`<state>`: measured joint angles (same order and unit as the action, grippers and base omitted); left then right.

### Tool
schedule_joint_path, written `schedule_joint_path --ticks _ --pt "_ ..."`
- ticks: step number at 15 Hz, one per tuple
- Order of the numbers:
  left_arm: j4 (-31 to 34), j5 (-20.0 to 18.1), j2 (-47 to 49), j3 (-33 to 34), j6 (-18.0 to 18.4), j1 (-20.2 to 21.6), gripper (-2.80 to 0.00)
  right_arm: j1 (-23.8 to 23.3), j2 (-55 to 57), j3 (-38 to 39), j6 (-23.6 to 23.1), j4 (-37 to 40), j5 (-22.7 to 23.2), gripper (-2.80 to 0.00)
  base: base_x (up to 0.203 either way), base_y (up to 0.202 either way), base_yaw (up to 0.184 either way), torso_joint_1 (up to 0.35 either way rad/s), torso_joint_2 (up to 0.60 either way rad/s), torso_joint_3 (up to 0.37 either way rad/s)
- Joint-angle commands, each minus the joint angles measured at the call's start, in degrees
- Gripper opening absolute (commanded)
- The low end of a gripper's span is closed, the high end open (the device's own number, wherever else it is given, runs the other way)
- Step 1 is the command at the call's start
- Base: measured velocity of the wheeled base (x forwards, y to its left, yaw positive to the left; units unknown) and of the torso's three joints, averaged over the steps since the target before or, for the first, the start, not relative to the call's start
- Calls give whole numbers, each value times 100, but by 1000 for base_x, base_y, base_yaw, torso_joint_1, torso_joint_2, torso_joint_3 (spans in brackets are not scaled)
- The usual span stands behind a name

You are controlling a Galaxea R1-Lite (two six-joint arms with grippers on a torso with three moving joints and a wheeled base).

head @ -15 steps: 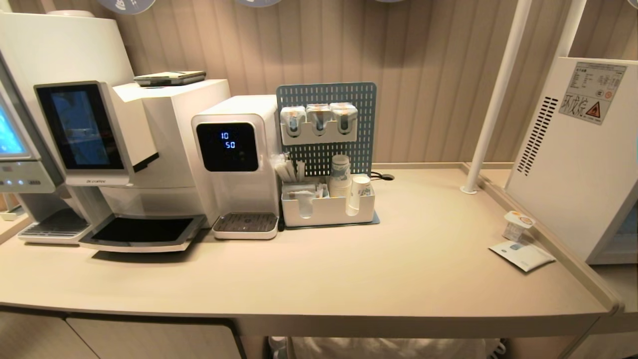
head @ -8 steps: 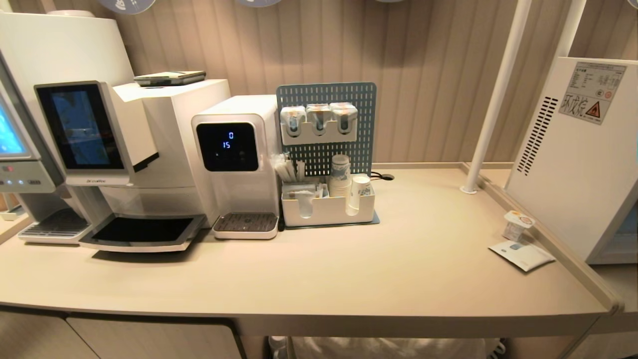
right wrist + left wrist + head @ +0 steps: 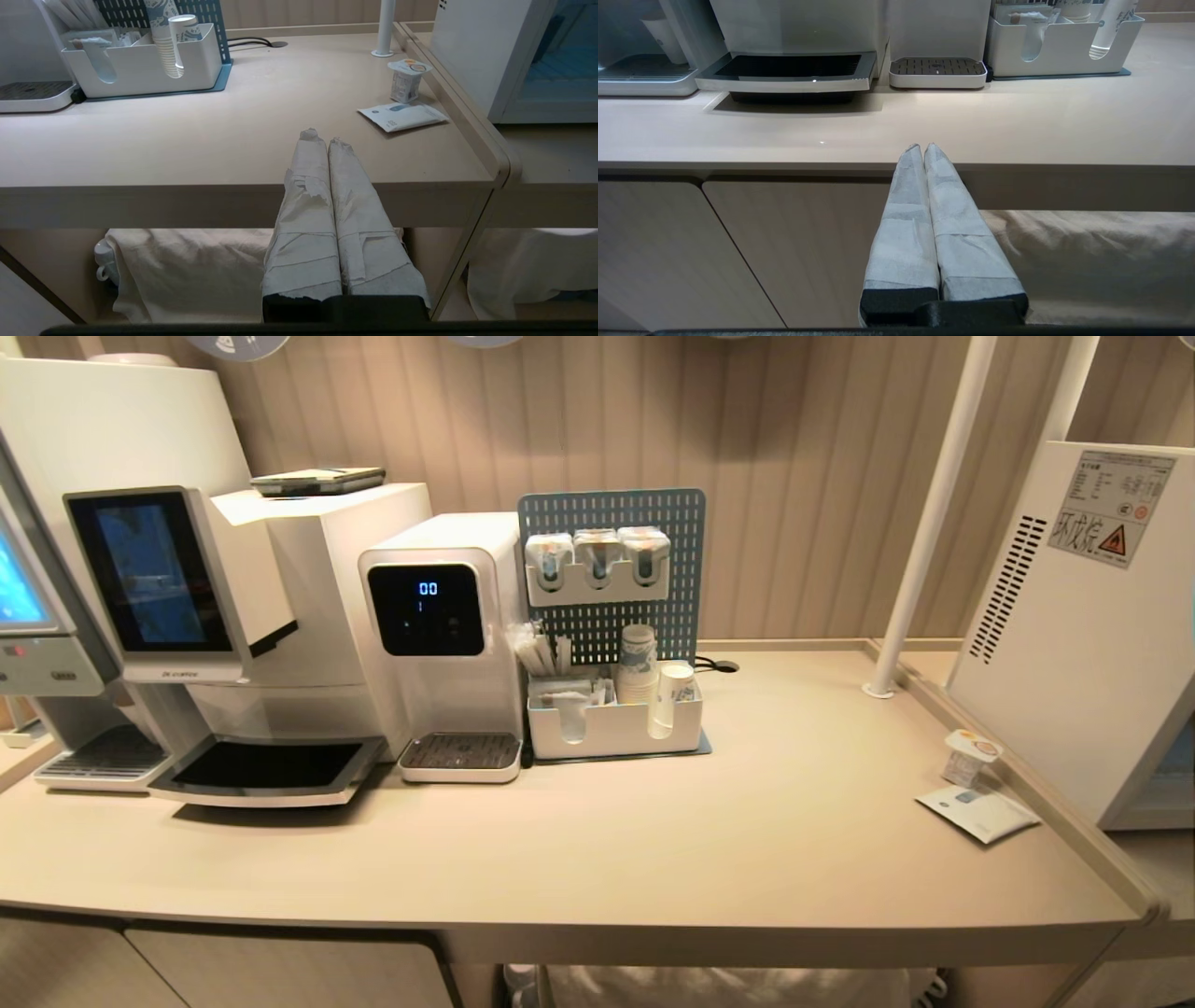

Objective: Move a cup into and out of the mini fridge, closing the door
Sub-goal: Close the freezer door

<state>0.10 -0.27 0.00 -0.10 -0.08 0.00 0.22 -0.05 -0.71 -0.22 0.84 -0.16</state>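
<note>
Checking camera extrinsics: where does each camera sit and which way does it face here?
Head view: high up, looking forward and down over the counter at the coffee machines, cup and mini fridge; no arm shows.
Left wrist view: low, before the counter's front edge, facing the drip trays; left gripper, fingers shut.
Right wrist view: low, facing the counter's right end, cup and fridge; right gripper, fingers shut.
Shared: all three show the white organizer tray.
</note>
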Motion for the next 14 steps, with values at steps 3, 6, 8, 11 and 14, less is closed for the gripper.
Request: schedule_joint_path --ticks 3,6,8,11,14 --pt "-10 0 -9 1 0 0 -280 4 22 18 -4 4 -2 -280 -152 0 3 4 6 -2" --pt "-19 -8 -9 1 -9 0 -280 4 22 18 -4 4 -2 -280 -109 0 0 2 -2 1" --pt "-19 -8 -9 1 -8 0 -280 4 22 18 -4 4 -2 -280 0 0 0 0 0 0" --pt "-19 -8 -9 1 -8 0 -280 4 22 18 -4 4 -2 -280 0 -17 6 0 -1 1" --pt "-19 -8 -9 1 0 0 -280 4 22 18 -4 13 -2 -280 1 -158 7 4 1 4"
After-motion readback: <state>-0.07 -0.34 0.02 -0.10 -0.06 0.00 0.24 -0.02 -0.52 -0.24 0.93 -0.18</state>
